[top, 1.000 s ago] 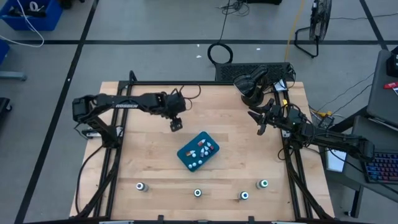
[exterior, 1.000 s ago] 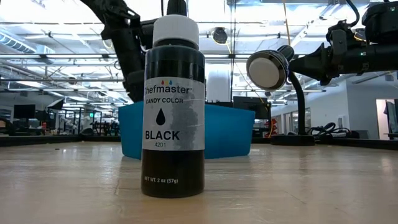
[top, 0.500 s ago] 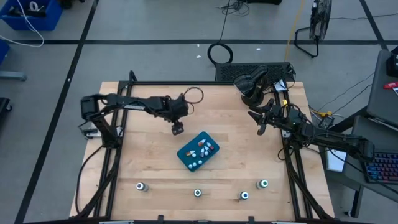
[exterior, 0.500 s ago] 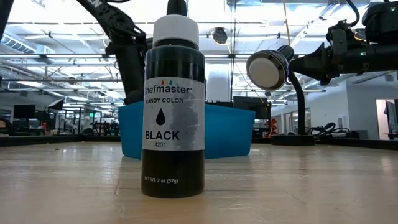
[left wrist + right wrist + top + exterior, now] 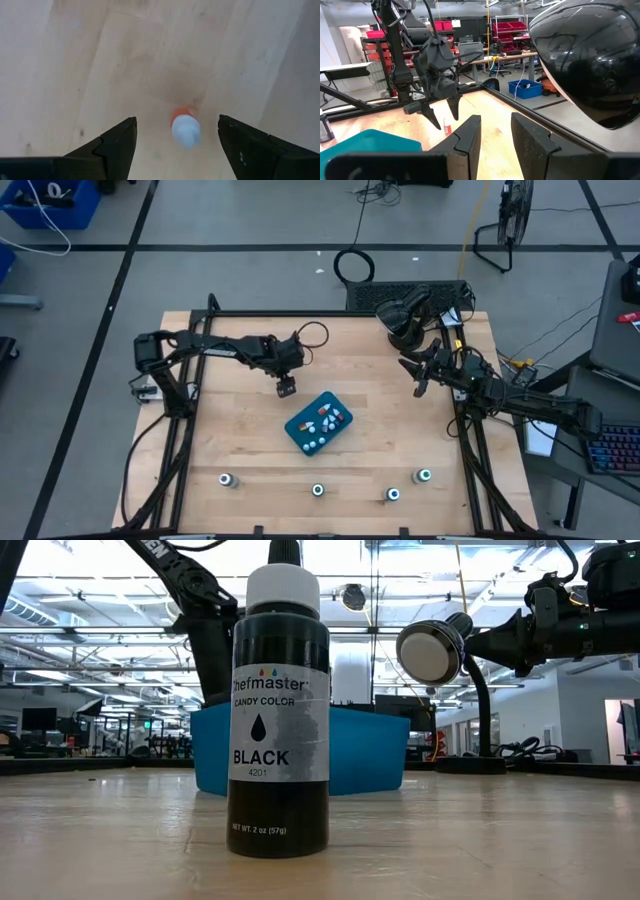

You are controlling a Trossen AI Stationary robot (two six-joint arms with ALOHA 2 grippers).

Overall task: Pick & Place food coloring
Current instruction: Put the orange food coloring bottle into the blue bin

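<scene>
Reaching for a pick: left gripper hovering with jaws apart over a small white-capped food coloring bottle, standing on the table between the fingers, untouched. Next: lower straight, close on the bottle, carry to the teal tray nearby. Right gripper waiting well away, jaws slightly parted, empty.
</scene>
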